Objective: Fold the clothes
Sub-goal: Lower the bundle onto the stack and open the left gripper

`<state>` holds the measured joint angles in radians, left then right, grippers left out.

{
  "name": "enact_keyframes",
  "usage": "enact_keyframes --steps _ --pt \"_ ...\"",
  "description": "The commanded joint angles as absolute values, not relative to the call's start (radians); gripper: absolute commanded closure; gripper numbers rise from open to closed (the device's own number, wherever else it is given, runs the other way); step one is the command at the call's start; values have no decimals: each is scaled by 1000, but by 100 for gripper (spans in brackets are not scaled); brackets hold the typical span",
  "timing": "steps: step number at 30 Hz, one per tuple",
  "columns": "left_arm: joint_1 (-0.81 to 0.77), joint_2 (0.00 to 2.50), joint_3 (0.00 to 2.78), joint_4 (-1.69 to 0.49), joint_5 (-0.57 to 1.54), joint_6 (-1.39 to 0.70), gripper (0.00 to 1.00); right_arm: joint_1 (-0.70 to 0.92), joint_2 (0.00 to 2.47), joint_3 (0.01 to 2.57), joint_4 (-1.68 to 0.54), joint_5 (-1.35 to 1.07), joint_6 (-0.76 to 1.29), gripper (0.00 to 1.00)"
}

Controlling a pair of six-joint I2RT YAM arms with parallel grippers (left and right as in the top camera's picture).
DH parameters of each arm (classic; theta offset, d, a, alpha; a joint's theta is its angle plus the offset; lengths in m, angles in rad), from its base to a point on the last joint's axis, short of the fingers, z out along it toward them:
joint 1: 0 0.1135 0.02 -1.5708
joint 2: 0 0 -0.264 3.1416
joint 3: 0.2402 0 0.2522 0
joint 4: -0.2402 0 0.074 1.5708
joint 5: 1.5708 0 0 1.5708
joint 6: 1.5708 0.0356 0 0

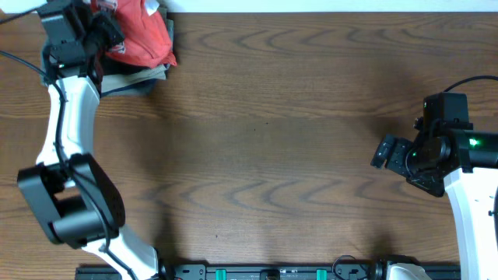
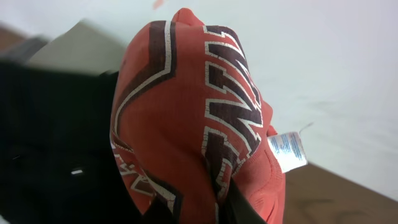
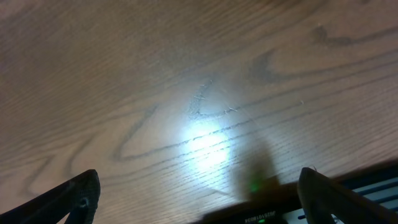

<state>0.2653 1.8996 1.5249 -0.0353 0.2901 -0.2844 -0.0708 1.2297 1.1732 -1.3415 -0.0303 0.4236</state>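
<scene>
Overhead: placing step, your left claw (image 1: 115, 40) clamps the coral T-shirt (image 1: 146, 35) on the corner pile (image 1: 134, 80), right claw (image 1: 387, 152) gapes idle; next, release it there.

The coral-red T-shirt (image 1: 146, 37) — bunched, lettering showing — lies atop a folded pile (image 1: 136, 79) at the table (image 1: 296, 140) corner.

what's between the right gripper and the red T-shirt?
Only bare wooden table, as the overhead view shows. The right gripper is on the right side, the red T-shirt in the far left corner.
</scene>
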Motion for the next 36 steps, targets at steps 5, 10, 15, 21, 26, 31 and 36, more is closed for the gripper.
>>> enact_keyframes --steps 5,10,15,21,26,31,36 --pt "353 1967 1554 -21 167 -225 90 -77 1231 1182 -1348 -35 411 1" --pt "390 1970 1555 -11 167 -176 77 -77 1231 1182 -1347 -39 426 1" --pt "404 1970 1554 -10 167 -176 8 -77 1231 1182 -1348 -73 425 1" --pt "401 1946 1555 -18 171 -176 3 -77 1231 1182 -1350 -73 425 1" --pt "390 1878 1555 -9 171 -176 45 -77 1231 1182 -1350 -72 425 1" --pt "363 1842 1555 9 171 -176 85 -77 1231 1182 -1339 -72 425 1" --pt "330 1877 1554 9 171 -116 91 -77 1231 1182 -1332 -78 425 1"
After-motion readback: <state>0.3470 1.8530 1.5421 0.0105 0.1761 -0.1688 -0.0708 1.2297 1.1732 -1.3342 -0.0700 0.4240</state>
